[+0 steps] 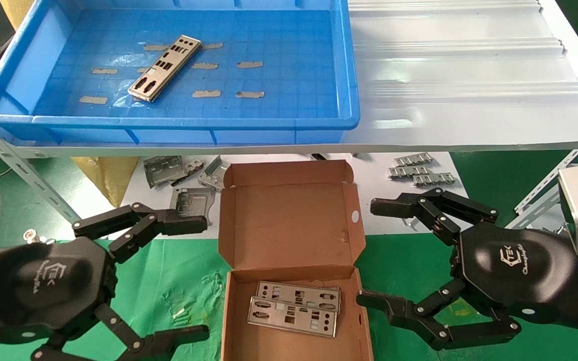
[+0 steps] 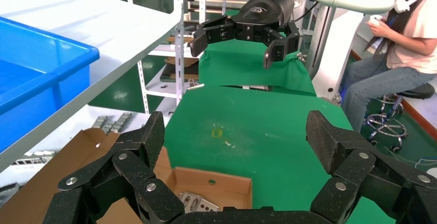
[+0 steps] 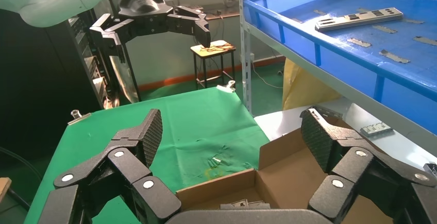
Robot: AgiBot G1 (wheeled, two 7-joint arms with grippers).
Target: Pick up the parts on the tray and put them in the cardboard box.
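One silver punched part (image 1: 165, 68) lies slanted on the floor of the blue tray (image 1: 168, 123) on the shelf; the right wrist view shows this part (image 3: 359, 18) too. Two more parts (image 1: 296, 308) lie stacked in the open cardboard box (image 1: 291, 228) on the green table, its lid folded back. My left gripper (image 1: 196, 278) hangs open just left of the box, holding nothing. Just right of the box, my right gripper (image 1: 377, 253) is open and empty as well. Each wrist view looks down past its own wide-spread fingers (image 2: 154, 136) (image 3: 314, 134) at the box.
Squarish grey stamped frames (image 1: 178, 173) and short ribbed strips (image 1: 419, 173) lie on a white sheet behind the box, under the shelf. Slotted shelf struts (image 1: 23, 168) slant down on both sides. A seated person (image 2: 397, 54) is beyond the table.
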